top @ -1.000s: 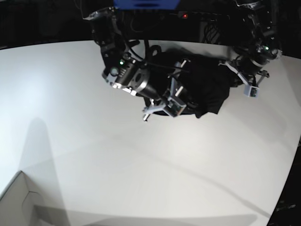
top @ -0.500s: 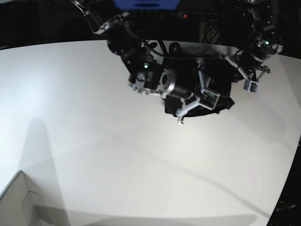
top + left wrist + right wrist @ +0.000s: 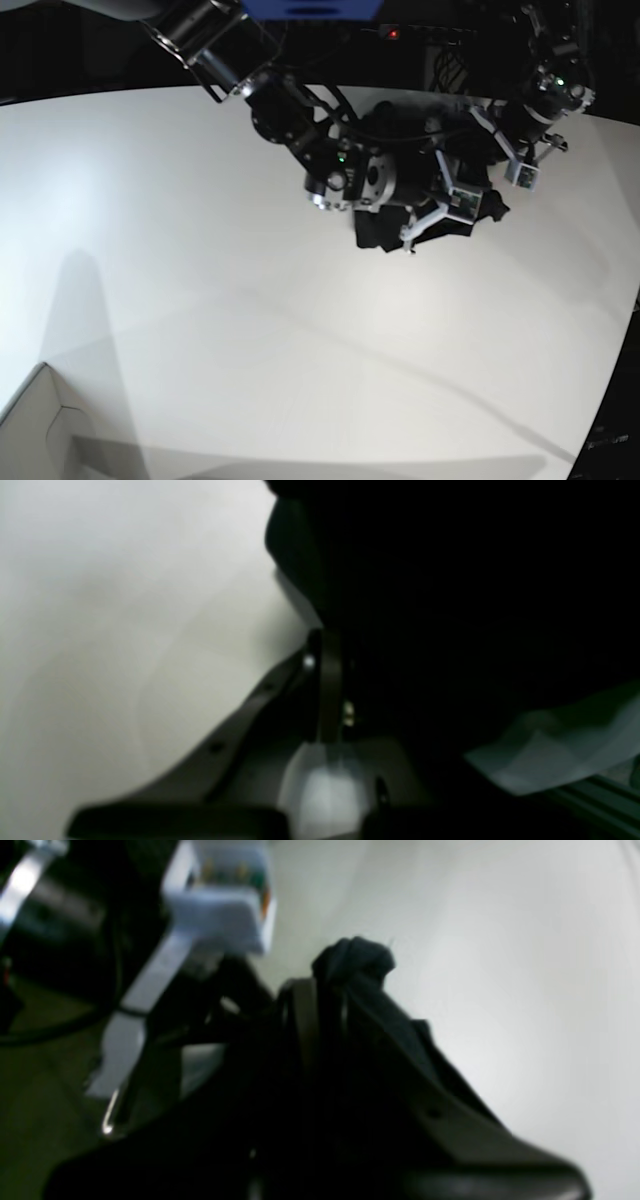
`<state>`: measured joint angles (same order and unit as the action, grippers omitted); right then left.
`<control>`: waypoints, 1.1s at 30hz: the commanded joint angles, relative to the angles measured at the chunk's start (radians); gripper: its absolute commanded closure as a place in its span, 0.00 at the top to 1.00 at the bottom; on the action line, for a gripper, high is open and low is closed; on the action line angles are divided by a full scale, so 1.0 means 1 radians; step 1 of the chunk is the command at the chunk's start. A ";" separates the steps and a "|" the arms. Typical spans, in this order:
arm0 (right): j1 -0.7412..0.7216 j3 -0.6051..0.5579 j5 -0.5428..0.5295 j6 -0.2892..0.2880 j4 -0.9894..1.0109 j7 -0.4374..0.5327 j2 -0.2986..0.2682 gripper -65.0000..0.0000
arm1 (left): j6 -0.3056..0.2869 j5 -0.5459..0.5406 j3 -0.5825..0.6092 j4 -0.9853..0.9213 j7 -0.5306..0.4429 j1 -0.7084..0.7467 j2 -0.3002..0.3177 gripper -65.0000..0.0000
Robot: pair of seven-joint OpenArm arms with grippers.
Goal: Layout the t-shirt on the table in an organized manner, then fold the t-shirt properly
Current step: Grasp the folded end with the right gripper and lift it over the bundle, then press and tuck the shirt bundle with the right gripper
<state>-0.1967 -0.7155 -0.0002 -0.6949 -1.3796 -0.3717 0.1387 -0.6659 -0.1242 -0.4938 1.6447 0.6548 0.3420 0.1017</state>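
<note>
the t-shirt (image 3: 430, 170) is bunched in a dark heap near the far edge of the white surface (image 3: 200, 300), toward the right half of the base view. it is not laid out; no sleeve, collar or hem can be told apart in the crumpled mass.

right arm: reaches in from the upper left of the base view and ends over the heap. its fingers (image 3: 325, 990) are closed on the t-shirt (image 3: 355, 960); in the right wrist view a knot of black cloth sticks out past their tips, with more cloth running back along them. the white surface (image 3: 500, 965) lies beyond, and whether the knot touches it cannot be told. a pale plastic housing (image 3: 220, 900) with small coloured connectors sits at the upper left of that view, blurred.

left arm: comes in from the upper right of the base view, just beside the heap's far right side. its fingers (image 3: 325, 690) stand pressed together with no gap showing. black cloth (image 3: 450, 605) fills the right of the left wrist view, right against them, but that area is too dark to confirm that cloth is pinched between them. bare surface (image 3: 125, 630) fills the left of that view.

a pale box corner (image 3: 40, 430) shows at the lower left of the base view, well apart from the garment.
</note>
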 commanded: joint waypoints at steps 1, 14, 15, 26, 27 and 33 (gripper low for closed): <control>-0.022 -0.010 -0.022 -0.003 -0.013 0.035 0.018 0.05 | -0.004 -0.013 -0.003 0.019 -0.019 0.013 0.008 0.00; 0.076 0.170 -0.017 -0.003 -0.243 0.032 0.018 0.46 | -0.004 -0.013 -0.118 0.021 -0.019 0.045 0.013 0.00; 0.092 0.213 -0.016 -0.003 -0.264 0.032 0.018 0.46 | -0.004 -0.013 -0.127 0.021 -0.019 0.045 0.014 0.00; 0.293 0.569 -0.019 -0.003 -0.418 0.030 -0.084 0.47 | -0.004 -0.013 -0.139 0.018 -0.020 0.024 0.010 0.00; 0.314 0.581 -0.019 -0.003 -0.429 0.030 -0.092 0.48 | -0.004 -0.013 -0.139 0.015 -0.020 0.019 0.010 0.00; 0.391 0.621 -0.019 -0.003 -0.456 0.030 -0.096 0.61 | -0.004 -0.013 -0.138 0.010 -0.020 0.004 0.008 0.00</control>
<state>0.2005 -0.0933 0.0025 -0.6933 -1.8153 -0.3717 0.0357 -0.6701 -0.1249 -0.6266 1.6421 0.6544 0.3489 0.1001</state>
